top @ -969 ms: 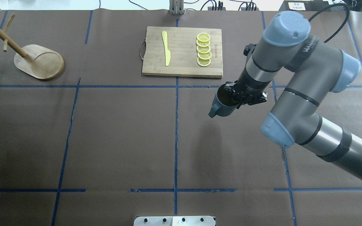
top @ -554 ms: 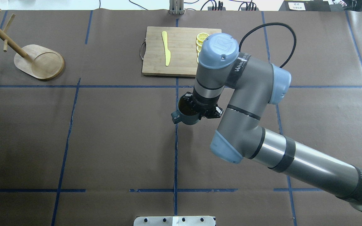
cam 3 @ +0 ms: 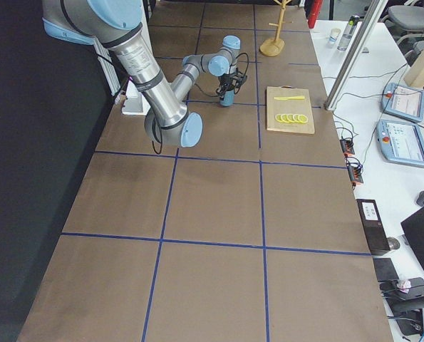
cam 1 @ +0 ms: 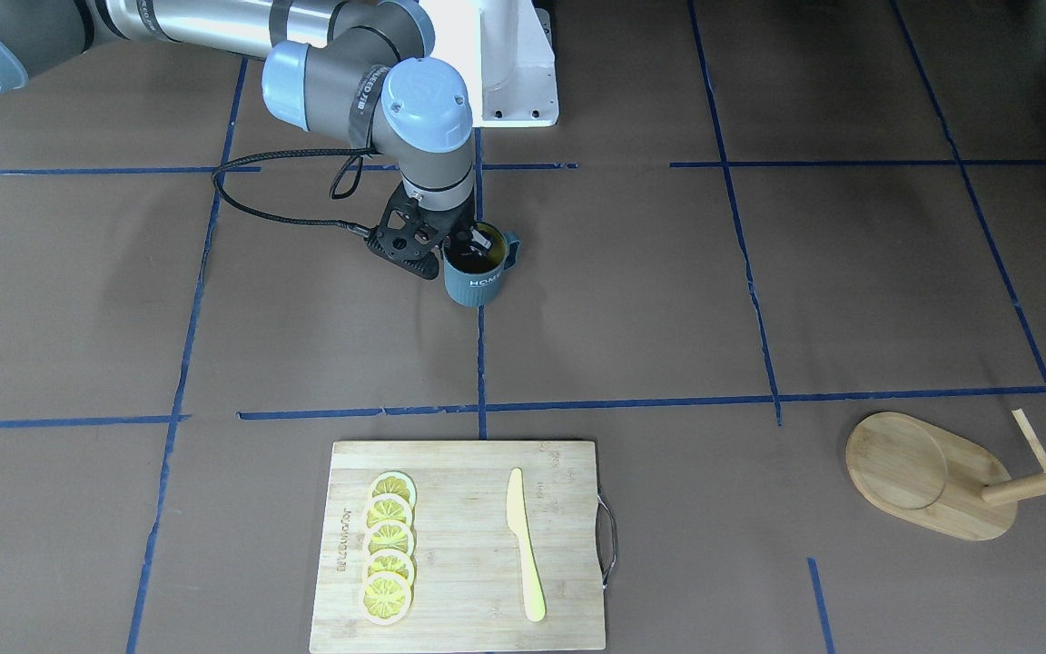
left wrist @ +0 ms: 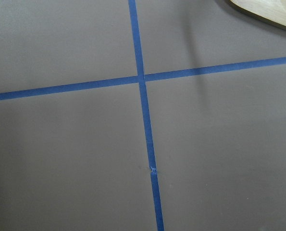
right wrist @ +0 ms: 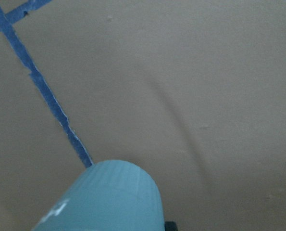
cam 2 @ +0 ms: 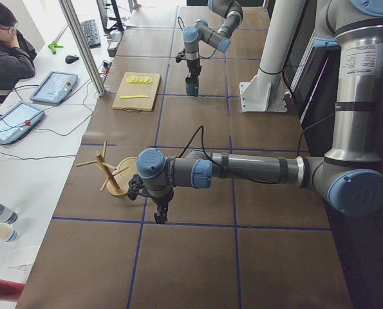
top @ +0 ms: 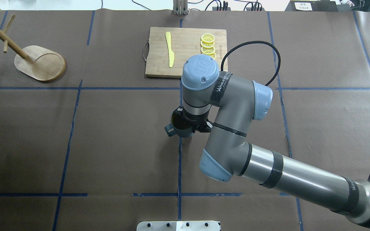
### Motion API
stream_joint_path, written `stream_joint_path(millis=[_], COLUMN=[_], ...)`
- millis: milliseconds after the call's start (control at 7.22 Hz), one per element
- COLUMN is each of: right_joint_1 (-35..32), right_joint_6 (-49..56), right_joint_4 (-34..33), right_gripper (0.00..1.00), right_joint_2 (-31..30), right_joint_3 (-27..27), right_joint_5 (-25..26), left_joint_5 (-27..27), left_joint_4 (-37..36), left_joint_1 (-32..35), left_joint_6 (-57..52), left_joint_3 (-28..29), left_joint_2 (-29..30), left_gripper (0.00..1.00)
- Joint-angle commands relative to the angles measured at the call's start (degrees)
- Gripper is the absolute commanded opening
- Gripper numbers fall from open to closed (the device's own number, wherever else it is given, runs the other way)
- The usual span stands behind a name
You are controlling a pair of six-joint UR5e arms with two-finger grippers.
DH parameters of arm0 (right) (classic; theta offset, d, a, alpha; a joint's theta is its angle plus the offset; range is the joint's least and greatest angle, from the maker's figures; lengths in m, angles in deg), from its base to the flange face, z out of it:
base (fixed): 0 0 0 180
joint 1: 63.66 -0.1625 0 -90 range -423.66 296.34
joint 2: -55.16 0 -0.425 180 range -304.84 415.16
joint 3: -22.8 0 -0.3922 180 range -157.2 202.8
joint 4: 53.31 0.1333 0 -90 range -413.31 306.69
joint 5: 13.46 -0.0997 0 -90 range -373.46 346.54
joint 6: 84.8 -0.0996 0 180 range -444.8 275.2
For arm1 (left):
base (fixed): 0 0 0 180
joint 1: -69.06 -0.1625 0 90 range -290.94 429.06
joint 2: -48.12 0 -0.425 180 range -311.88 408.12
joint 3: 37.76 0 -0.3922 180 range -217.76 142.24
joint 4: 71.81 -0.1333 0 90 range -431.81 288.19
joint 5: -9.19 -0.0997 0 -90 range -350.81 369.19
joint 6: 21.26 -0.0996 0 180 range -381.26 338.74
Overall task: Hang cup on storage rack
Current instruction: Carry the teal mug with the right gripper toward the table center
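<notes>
The teal-grey cup point(top: 179, 127) with white "HOME" lettering point(cam 1: 473, 278) is upright over the table's centre tape line, its handle toward the rack's side. My right gripper point(cam 1: 469, 242) is shut on its rim, one finger inside the yellow interior. The right wrist view shows the cup's ribbed side point(right wrist: 109, 197) above the brown table. I cannot tell whether the cup touches the table. The bamboo storage rack point(top: 40, 63) stands at the far left corner, its pegs bare point(cam 1: 932, 472). My left gripper point(cam 2: 160, 215) hangs near the rack, and I cannot tell whether it is open.
A bamboo cutting board point(top: 185, 64) with a yellow knife point(top: 169, 48) and lemon slices point(top: 207, 43) lies at the far middle, just behind the right arm. A corner of the rack base point(left wrist: 272, 12) shows in the left wrist view. A person point(cam 2: 4, 45) sits beyond the far edge.
The right arm has carried the cup leftward and slightly toward the robot, from beside the board's right corner to the centre tape line. The rack and board stayed put.
</notes>
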Motion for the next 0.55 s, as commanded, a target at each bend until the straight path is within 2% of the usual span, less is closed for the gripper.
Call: stream_joint_path(millis=[0,138,277,415], right_joint_1=[0.47,0.64,0.65,0.65], right_joint_6=[-0.12,0.14,0.23,0.75], right_joint_4=[2.45,2.54,2.55,2.55], right_gripper=[0.03,0.19,0.99,1.0], right_joint_2=[0.16,0.16,0.16,0.16], right_joint_3=[1.43,1.69,1.6,1.26], right_joint_5=[0.39,1.26,1.45,1.36], left_joint_5=[0.01,0.01,0.01,0.01], left_joint_4=[0.02,0.02,0.02,0.02], left_joint_1=[0.04,-0.04,-0.05,0.04], left_joint_6=[-0.07,-0.08,0.01,-0.07], left_joint_3=[-0.6,-0.6,-0.6,-0.69], left_joint_2=[-0.26,-0.26,-0.26,-0.26], left_gripper=[1.0,1.0,1.0,1.0])
